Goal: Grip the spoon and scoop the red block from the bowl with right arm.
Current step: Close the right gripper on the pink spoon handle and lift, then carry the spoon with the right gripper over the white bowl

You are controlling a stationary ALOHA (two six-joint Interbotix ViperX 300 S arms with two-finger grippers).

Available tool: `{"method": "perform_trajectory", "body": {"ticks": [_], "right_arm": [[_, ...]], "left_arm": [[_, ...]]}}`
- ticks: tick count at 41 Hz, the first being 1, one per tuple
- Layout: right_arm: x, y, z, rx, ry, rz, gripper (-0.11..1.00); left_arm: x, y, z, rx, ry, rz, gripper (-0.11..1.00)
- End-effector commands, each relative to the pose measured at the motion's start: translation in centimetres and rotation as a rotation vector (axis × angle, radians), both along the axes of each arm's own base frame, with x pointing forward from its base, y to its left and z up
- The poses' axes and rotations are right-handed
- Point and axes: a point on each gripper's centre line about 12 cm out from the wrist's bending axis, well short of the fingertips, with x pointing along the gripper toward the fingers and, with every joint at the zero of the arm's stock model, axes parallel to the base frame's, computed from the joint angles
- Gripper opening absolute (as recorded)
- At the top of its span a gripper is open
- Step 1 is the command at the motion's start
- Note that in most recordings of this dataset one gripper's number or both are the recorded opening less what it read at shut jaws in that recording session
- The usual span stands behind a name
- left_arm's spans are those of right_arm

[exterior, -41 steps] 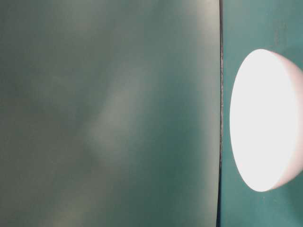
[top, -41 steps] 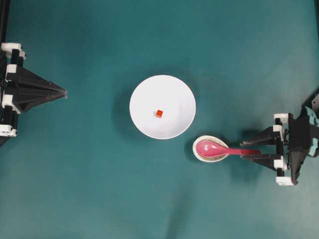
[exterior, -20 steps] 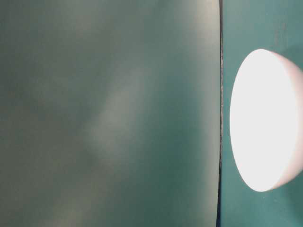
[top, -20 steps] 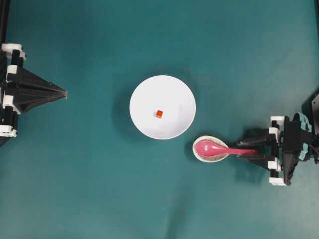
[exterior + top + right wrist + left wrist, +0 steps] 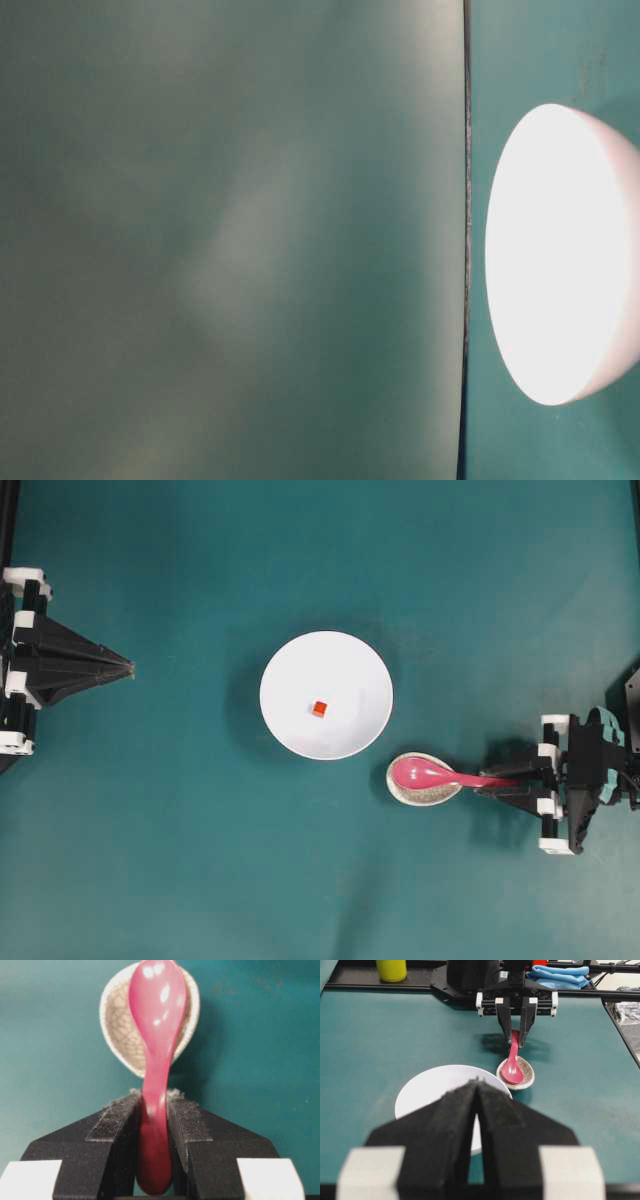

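The pink spoon [image 5: 438, 776] lies with its scoop in a small speckled dish [image 5: 425, 799] and its handle pointing right. My right gripper [image 5: 487, 780] is shut on that handle; in the right wrist view both pads press the handle of the spoon [image 5: 155, 1035] where the gripper [image 5: 152, 1096] closes on it. The tiny red block [image 5: 319, 709] sits near the middle of the white bowl [image 5: 350, 665], up and left of the dish. My left gripper [image 5: 130, 666] rests at the far left, shut and empty, seen also in its own view [image 5: 477, 1082].
The table-level view shows only the bright side of the bowl [image 5: 560, 250] against the teal mat. In the left wrist view a yellow cup [image 5: 391, 969] and a blue cloth [image 5: 560, 975] sit beyond the table's far edge, behind the right arm.
The right gripper slid a little down and left along the spoon handle, then its jaws closed on it. The left arm, bowl and block stayed still.
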Motion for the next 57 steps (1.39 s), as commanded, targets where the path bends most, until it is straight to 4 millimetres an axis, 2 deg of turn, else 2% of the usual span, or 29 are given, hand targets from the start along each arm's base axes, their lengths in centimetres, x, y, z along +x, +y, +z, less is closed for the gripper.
{"method": "perform_trajectory", "body": {"ticks": [1, 7, 17, 27, 31, 38, 47, 57], "right_arm": [[0.3, 0.5, 0.5, 0.018, -0.029, 0.007, 0.22], [0.9, 0.8, 2.1, 0.047, -0.087, 0.010, 0.22], [2.3, -0.3, 7.2, 0.030, -0.199, 0.000, 0.22], [5.7, -3.5, 12.3, 0.057, -0.102, -0.008, 0.22], [7.2, -5.3, 14.5, 0.106, -0.043, 0.004, 0.22], [9.5, -8.4, 17.1, 0.245, 0.098, 0.042, 0.22], [12.5, -10.4, 18.8, 0.352, 0.250, 0.137, 0.22], [16.2, -11.8, 18.0, 0.416, 0.445, 0.139, 0.22]], "left_arm": [[0.2, -0.1, 1.0, 0.003, -0.026, -0.004, 0.00], [0.2, -0.1, 1.0, 0.003, -0.026, -0.004, 0.00], [0.2, -0.1, 1.2, 0.001, -0.038, -0.004, 0.00], [0.2, -0.1, 1.3, 0.001, -0.043, -0.004, 0.00], [0.2, -0.1, 1.3, 0.001, -0.043, -0.004, 0.00], [0.2, -0.1, 1.3, -0.001, -0.046, -0.004, 0.00], [0.2, -0.1, 1.4, -0.005, -0.055, -0.004, 0.00], [0.2, -0.1, 1.5, -0.008, -0.058, -0.004, 0.00]]}}
